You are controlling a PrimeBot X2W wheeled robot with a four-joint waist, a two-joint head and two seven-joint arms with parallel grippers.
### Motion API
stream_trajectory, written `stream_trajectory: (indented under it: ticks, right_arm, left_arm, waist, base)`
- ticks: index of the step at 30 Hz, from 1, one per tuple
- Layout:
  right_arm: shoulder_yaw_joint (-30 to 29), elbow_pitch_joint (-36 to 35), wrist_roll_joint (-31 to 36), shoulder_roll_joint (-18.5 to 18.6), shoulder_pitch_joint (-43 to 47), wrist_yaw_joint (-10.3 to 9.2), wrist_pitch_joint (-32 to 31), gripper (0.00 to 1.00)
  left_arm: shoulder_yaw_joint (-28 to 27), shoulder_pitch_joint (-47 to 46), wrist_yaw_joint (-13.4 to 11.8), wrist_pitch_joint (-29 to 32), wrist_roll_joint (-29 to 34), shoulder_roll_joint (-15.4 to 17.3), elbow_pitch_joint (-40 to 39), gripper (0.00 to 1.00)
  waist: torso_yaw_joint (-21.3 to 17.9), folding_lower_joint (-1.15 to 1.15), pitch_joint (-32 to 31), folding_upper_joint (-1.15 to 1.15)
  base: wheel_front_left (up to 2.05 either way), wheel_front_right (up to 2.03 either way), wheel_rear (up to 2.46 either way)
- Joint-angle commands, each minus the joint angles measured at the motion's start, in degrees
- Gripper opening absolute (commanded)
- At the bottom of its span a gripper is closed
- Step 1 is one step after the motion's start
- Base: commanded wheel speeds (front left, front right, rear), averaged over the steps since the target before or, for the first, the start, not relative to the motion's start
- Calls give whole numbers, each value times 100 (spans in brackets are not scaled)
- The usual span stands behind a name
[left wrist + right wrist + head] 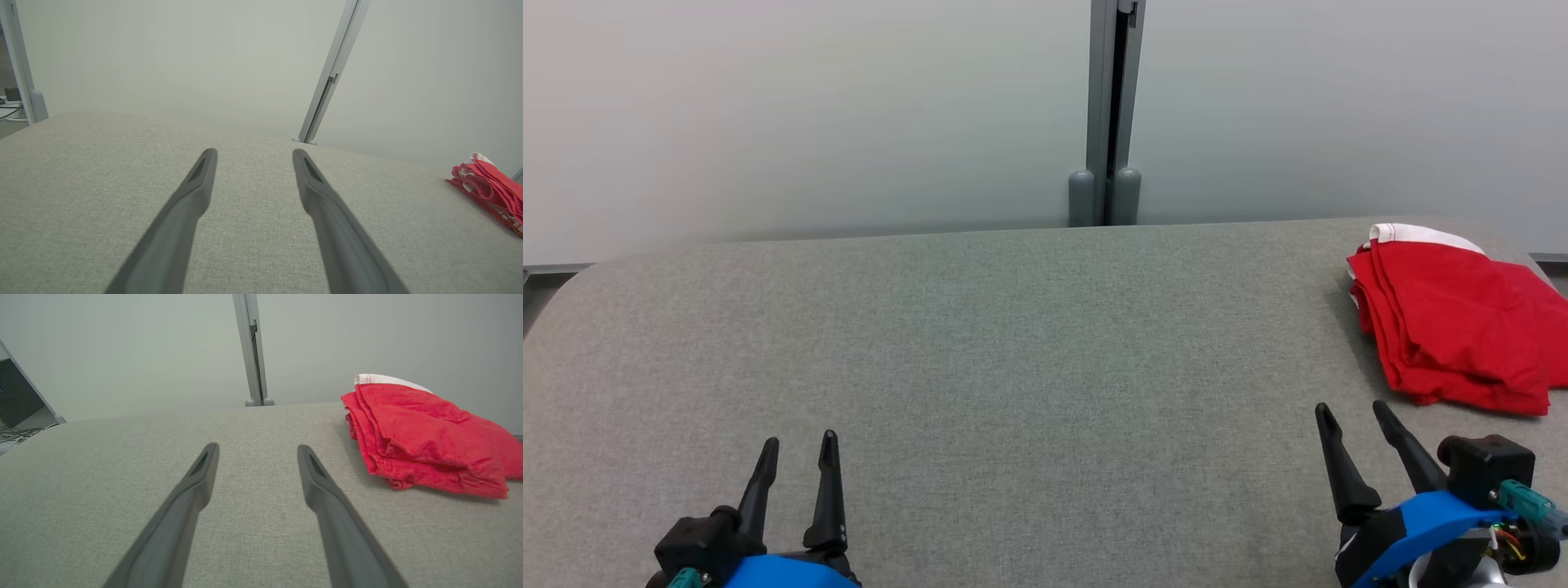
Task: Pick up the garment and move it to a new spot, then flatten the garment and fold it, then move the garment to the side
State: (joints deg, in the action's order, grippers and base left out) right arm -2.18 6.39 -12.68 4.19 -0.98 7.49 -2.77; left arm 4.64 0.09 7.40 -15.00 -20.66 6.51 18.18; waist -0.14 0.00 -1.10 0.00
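**Both grippers spread and empty, red garment folded at the right edge**

You are looking at a wide grey fabric-covered table (1013,327) with rounded far corners, set against a pale wall with a grey post (1107,114) rising behind its middle. The red garment (1454,327) lies on the table's far right side as a folded stack of several layers, with a white band showing at its far edge. Your right gripper (1352,407) hovers at the near right, near the garment's front edge but apart from it. Its two dark fingers are spread with only bare fabric between them. Your left gripper (800,441) sits at the near left, well apart from the garment, its fingers parted just as wide and gripping nothing.
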Motion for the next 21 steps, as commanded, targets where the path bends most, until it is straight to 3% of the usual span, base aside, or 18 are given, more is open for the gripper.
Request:
stream_trajectory:
  ticks: [1,6,21]
  right_arm:
    - [0,19,-1,-2,2,0,0,0]
    - [-14,269,-100,-23,32,-1,-35,0]
    - [-97,352,-1571,-43,-80,-1,-102,0]
  left_arm:
    - [-2,5,0,4,0,-3,19,0]
    - [-19,142,0,55,-89,-63,208,0]
    - [-227,-19,2,448,-1412,-118,83,0]
  waist:
    - [0,0,0,0]
    - [0,0,1,0]
    - [2,0,15,0]
  base:
    - [0,0,0]
    - [0,0,0]
    - [0,0,0]
